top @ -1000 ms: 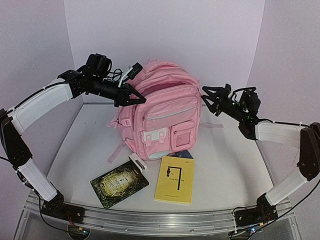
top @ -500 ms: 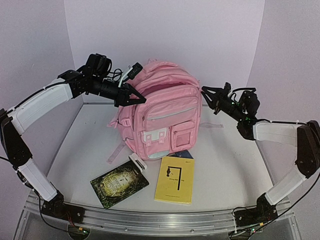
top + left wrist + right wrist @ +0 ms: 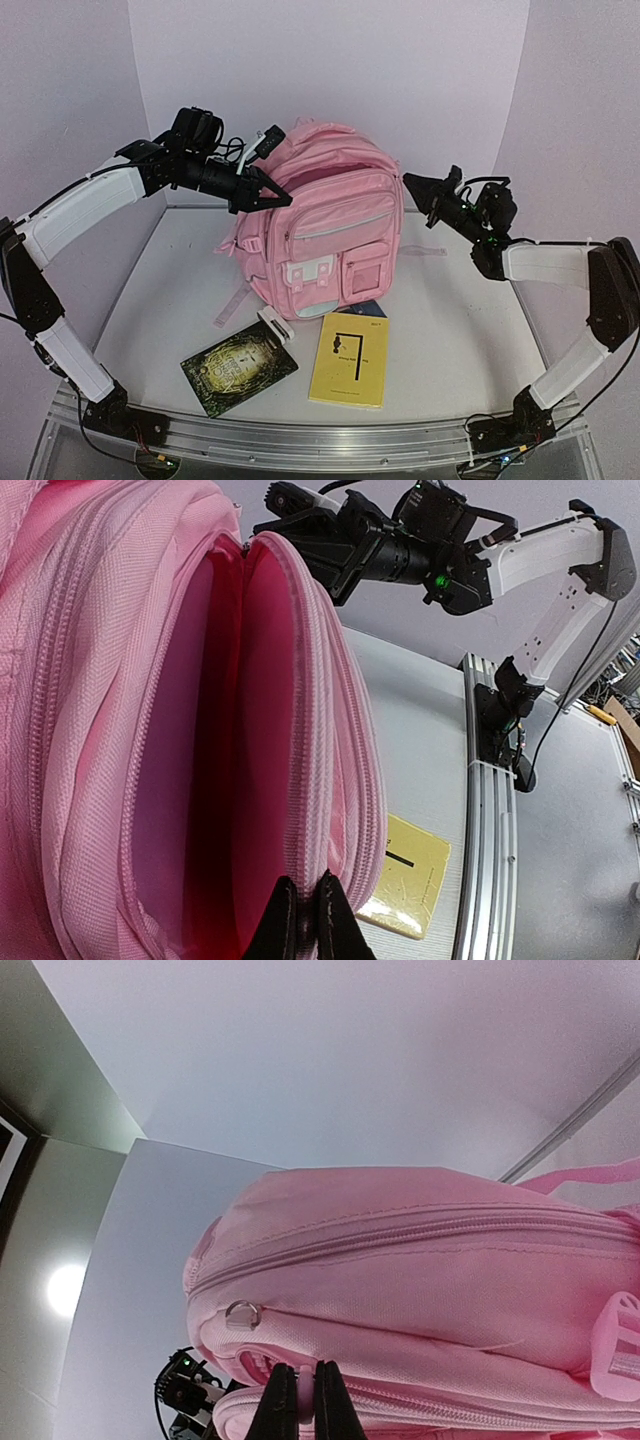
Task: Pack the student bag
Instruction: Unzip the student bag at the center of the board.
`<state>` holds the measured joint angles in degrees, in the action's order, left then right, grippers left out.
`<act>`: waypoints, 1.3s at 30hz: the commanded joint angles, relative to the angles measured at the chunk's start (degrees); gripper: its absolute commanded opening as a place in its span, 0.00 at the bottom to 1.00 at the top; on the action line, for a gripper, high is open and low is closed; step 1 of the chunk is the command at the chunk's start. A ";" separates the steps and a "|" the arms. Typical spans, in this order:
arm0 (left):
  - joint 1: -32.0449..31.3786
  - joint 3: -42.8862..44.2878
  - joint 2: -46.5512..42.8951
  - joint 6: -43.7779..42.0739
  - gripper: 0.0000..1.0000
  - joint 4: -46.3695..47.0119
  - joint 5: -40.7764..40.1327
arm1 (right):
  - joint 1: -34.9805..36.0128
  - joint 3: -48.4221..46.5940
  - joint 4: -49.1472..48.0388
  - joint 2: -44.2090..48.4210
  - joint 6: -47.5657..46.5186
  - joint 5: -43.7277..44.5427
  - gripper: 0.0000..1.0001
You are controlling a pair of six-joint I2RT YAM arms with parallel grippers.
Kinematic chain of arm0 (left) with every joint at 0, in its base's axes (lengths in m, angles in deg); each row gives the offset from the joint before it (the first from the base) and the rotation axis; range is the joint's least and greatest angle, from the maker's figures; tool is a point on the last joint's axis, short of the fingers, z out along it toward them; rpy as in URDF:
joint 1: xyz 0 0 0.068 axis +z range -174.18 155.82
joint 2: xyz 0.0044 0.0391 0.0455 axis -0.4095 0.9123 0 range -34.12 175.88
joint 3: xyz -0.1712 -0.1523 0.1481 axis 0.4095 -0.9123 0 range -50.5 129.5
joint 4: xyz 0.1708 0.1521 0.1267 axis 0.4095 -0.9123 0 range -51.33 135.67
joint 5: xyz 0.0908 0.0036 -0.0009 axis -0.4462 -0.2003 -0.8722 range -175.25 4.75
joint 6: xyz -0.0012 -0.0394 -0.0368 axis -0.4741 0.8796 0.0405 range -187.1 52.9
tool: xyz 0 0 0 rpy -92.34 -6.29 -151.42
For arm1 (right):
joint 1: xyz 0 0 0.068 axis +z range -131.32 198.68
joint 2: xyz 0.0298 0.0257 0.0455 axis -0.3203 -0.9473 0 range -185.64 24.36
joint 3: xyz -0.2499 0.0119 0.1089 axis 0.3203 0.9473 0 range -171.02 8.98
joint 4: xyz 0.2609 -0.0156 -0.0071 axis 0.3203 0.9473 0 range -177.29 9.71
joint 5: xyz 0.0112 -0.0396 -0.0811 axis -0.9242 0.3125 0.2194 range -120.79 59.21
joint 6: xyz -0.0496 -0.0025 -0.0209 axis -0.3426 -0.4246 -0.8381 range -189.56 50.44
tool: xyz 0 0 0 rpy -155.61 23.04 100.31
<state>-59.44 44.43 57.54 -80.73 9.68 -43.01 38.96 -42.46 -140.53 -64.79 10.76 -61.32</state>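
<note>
On the worktop (image 3: 450,320), toward the back wall and between your two arms, the student bag (image 3: 325,230) stands upright with its front pockets facing the arm bases. The left claw (image 3: 272,194) is closed tight on the left end of the rim of the main opening (image 3: 225,760). I judge it is kept there so that the mouth stays lifted and does not fall shut; the left wrist view looks straight into the dark pink inside, where I see nothing packed yet. The right claw (image 3: 410,182) is at the opposite end of the same rim, its tips pressed together with a thin fold of pink fabric between them (the right wrist view shows this pale strip), so it seems to pinch the student bag too. With both ends held, the opening could be pulled apart for packing. The things to go in wait in front of the bag: a yellow book (image 3: 350,365) and a dark book (image 3: 238,368) lie flat and apart from each other, and a blue book (image 3: 365,309) shows partly from under the bag's front edge. One second ago the right claw was spread wide just beside the bag's upper right side; now it has shut and sits a little closer to the fabric. The left claw, the bag and the books have not moved.
</note>
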 commanded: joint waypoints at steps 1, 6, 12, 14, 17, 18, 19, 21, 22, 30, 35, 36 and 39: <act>-0.37 0.20 -0.22 -0.96 0.00 -4.90 -2.04 | -0.04 -0.31 -2.88 0.80 -0.34 2.36 0.00; -0.22 0.19 -0.99 -1.00 0.00 -4.76 -3.31 | -0.03 2.85 -0.88 1.48 -2.83 4.59 0.00; 0.28 -0.05 -1.52 0.02 0.00 -4.12 -6.53 | 0.02 6.58 4.24 3.28 -7.28 8.55 0.00; 0.46 -0.28 -1.75 0.42 0.00 -3.69 -6.81 | -0.02 7.47 5.58 3.61 -8.44 9.22 0.00; 0.54 -0.37 -1.83 0.86 0.00 -3.26 -7.08 | -0.04 8.80 6.77 3.45 -9.60 9.64 0.00; 0.58 -0.38 -1.81 1.01 0.00 -3.15 -7.40 | -0.03 9.30 7.12 3.36 -10.02 9.84 0.00; 0.67 -0.42 -1.81 1.24 0.00 -3.04 -7.72 | -0.02 9.77 7.53 3.27 -10.49 10.10 0.00; 0.92 -0.46 -1.75 1.91 0.00 -2.83 -8.20 | -0.05 10.84 8.27 3.04 -11.42 10.52 0.00; 1.05 -0.64 -1.69 2.23 0.00 -2.69 -8.42 | 0.00 11.24 8.67 2.90 -11.79 10.73 0.00; 1.66 -2.00 -1.97 5.10 0.00 -1.48 -9.49 | -0.02 12.83 11.19 1.85 -15.36 12.61 0.00; 2.07 -2.73 -2.33 6.95 0.00 -0.76 -9.73 | -0.03 10.94 15.94 4.38 -19.53 14.52 0.00; 2.22 -2.77 -2.27 7.53 0.00 -0.82 -9.69 | -0.01 10.49 17.09 5.09 -20.47 15.08 0.00; 2.61 -3.54 -2.45 9.75 0.06 -0.66 -10.19 | -0.01 8.94 20.52 7.80 -24.11 15.73 0.14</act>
<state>-58.04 42.96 56.54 -74.61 13.29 -50.88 39.31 -30.54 -126.60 -61.34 -6.82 -50.07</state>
